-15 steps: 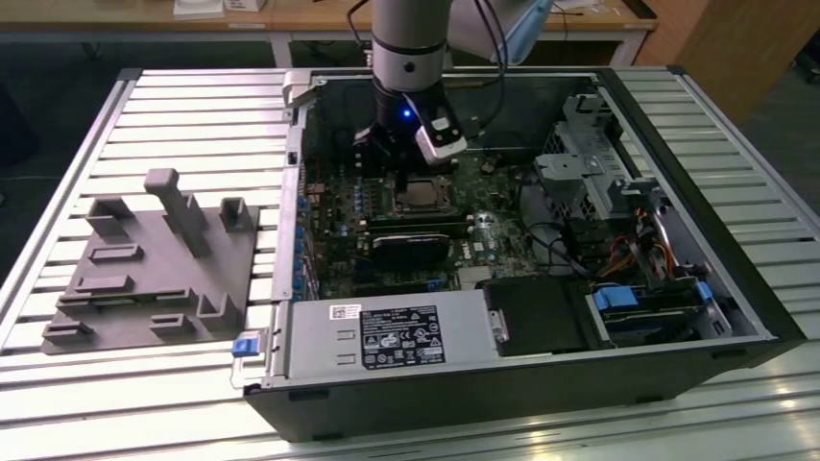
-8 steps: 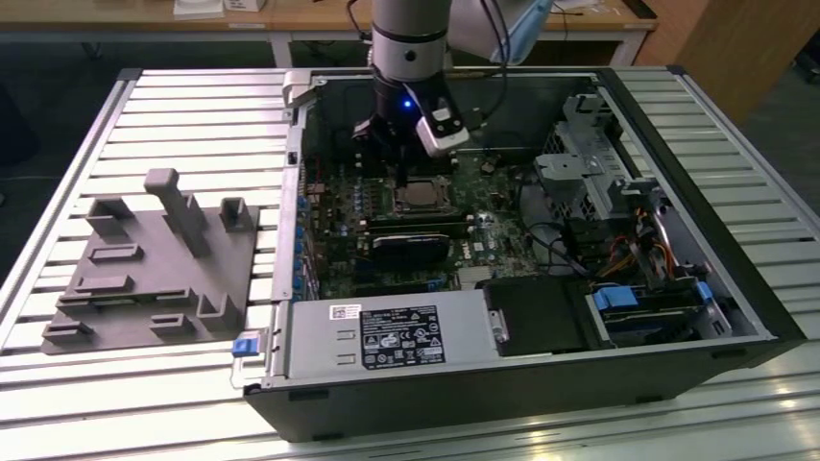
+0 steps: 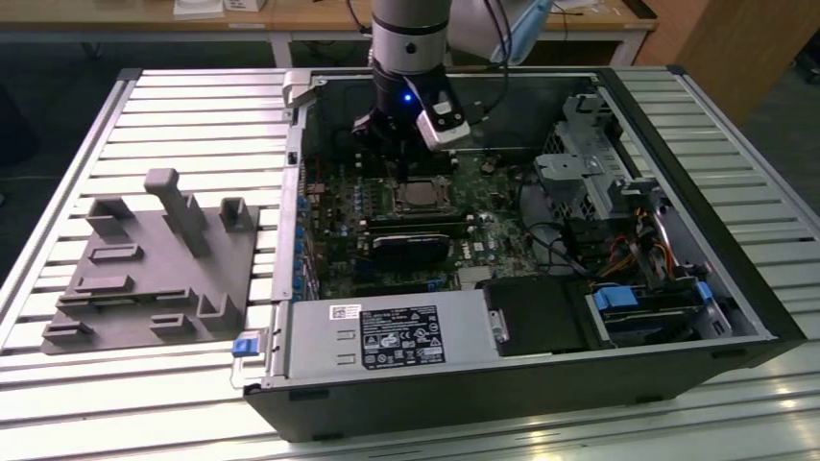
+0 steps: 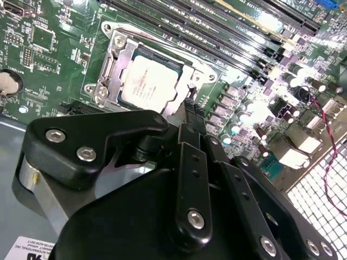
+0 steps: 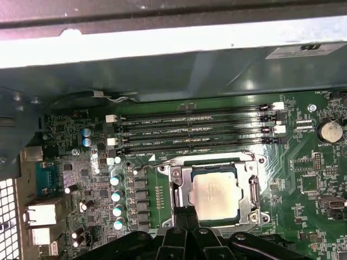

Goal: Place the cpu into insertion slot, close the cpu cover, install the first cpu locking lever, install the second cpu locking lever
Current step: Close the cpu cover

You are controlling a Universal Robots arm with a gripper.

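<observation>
your cpu [image 5: 216, 196] sits in the insertion slot [image 5: 255, 158] with the cpu cover [image 5: 250, 189] down around it, and your gripper [image 4: 190, 107], jaws pinched together and empty, noses at the slot's edge, so you seem at the lever stage, which calls for steady, precise pressing.

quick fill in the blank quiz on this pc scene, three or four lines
1. The cpu sits in the ___.
2. The cover frames the ___.
3. ___ memory slots lie on the motherboard.
4. The gripper hangs inside the open computer ___.
Missing: socket; cpu; eight; case
</observation>
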